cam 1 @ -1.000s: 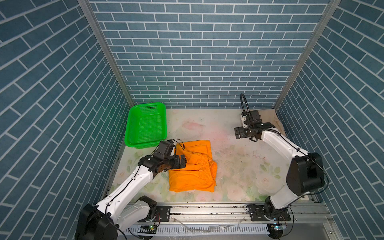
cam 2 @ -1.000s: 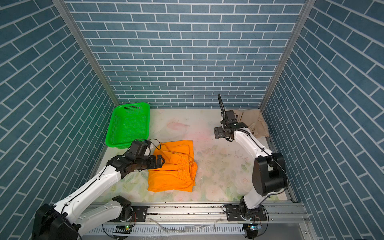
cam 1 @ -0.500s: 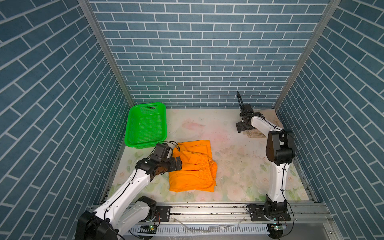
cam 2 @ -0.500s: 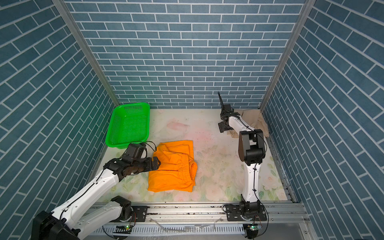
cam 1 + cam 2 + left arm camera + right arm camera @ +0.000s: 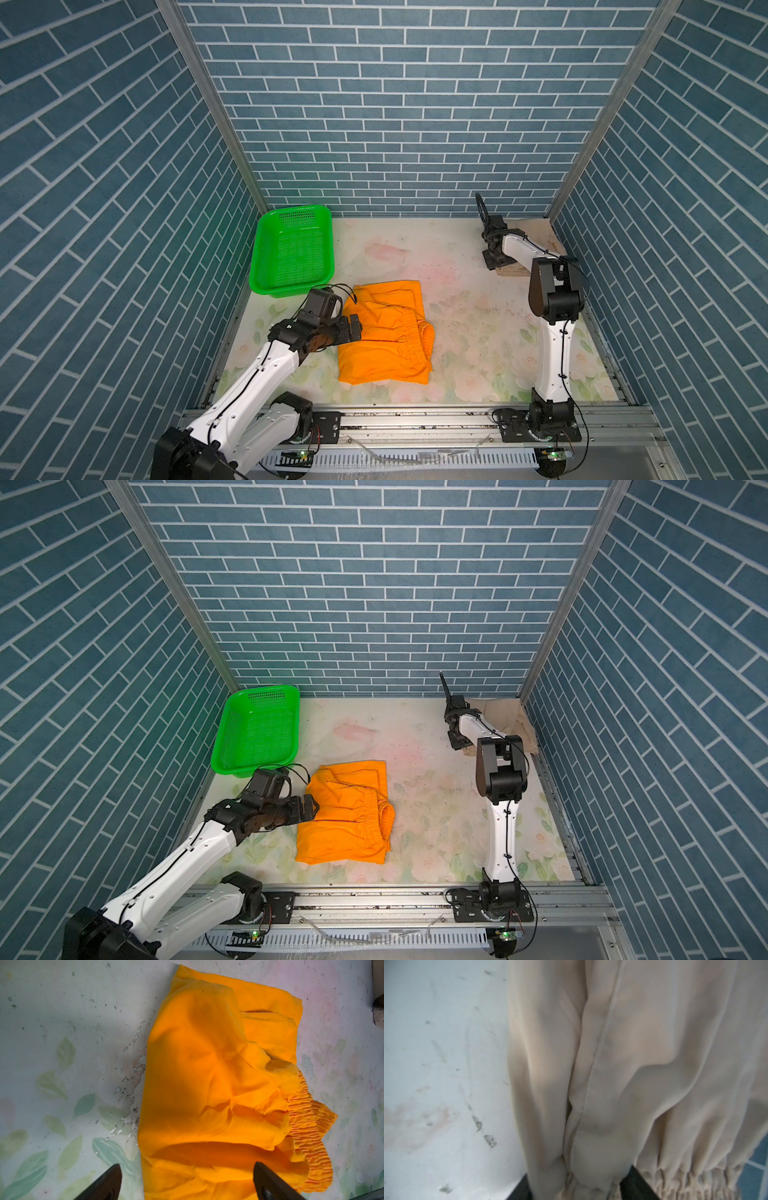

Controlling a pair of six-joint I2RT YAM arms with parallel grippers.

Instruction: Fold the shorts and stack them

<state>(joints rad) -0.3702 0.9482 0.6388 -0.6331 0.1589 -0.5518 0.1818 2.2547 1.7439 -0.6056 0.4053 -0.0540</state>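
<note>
Floral tabletop (image 5: 478,332): orange shorts (image 5: 382,332) run front-to-back, waistband (image 5: 427,337) rightward.

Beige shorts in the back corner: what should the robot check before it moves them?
1. Beige shorts between the right tool's fingers: ok, waistband cloth sits there.
2. Right tool closed firmly: cannot tell.
3. Beige shorts folded: not ok, bunched up.
4. Orange shorts folded as the stack's base: ok, though the waistband bulges.
5. Left tool open, holding nothing: ok, but it sits at the orange shorts' edge and may be in the way.
6. Green basket clear of the route: ok.
</note>
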